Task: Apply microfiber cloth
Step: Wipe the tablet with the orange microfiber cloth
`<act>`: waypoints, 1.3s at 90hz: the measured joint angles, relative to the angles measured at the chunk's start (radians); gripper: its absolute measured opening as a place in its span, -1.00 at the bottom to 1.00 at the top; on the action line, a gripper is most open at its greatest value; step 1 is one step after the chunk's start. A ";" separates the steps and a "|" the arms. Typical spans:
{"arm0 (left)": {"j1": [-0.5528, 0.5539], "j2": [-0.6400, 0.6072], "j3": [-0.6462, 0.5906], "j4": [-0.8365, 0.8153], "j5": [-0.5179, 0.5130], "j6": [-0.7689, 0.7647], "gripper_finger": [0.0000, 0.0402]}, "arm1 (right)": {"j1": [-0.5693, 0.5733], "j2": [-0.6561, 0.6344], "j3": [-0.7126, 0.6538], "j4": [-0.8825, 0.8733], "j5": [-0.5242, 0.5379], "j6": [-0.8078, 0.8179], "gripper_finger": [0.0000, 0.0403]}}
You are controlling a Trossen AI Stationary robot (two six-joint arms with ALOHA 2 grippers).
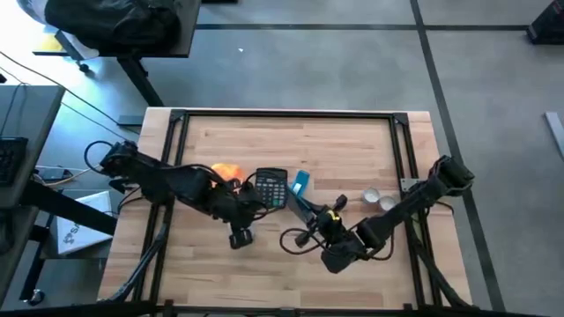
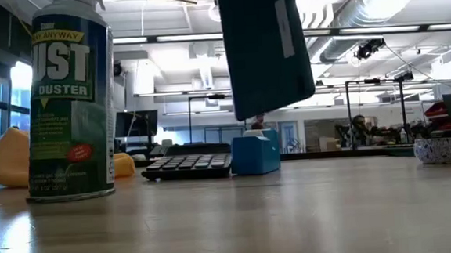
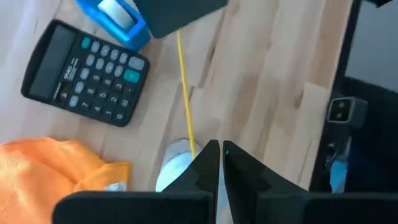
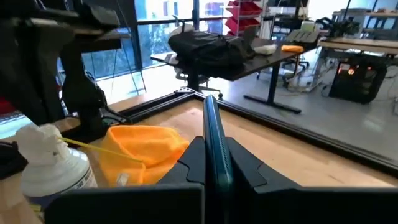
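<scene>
I am before the grasp: left gripper [image 3: 219, 163] is closed and empty; next, open it over the microfiber cloth [image 3: 53, 171]

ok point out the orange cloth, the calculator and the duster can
microfiber cloth [image 3: 50, 163], left wrist view, middle of the orange fabric
calculator [image 3: 87, 73], left wrist view, on the keypad
duster can [image 2: 69, 105], low view, on the printed label

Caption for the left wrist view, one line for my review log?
Shut left gripper above a spray can's white cap; orange microfiber cloth and black calculator lie on the wooden table.
</scene>
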 joint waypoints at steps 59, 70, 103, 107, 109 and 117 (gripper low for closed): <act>-0.009 0.016 -0.008 -0.083 -0.072 0.042 -1.00 | -0.018 0.000 -0.001 0.001 -0.041 -0.008 -1.00; -0.009 0.016 -0.008 -0.071 -0.042 0.061 -1.00 | -0.019 0.000 -0.001 0.001 -0.032 -0.007 -1.00; -0.017 0.015 -0.025 -0.045 -0.043 0.144 -1.00 | -0.032 0.000 -0.002 0.001 -0.032 -0.008 -1.00; -0.018 0.016 -0.031 -0.048 -0.050 0.172 -1.00 | -0.032 0.000 -0.002 0.002 -0.031 -0.008 -1.00; -0.018 0.016 -0.032 -0.048 -0.055 0.191 -1.00 | -0.032 0.000 -0.002 0.002 -0.031 -0.008 -1.00; -0.018 0.013 -0.040 -0.017 -0.044 0.309 -1.00 | -0.032 0.000 -0.002 0.001 -0.033 -0.009 -1.00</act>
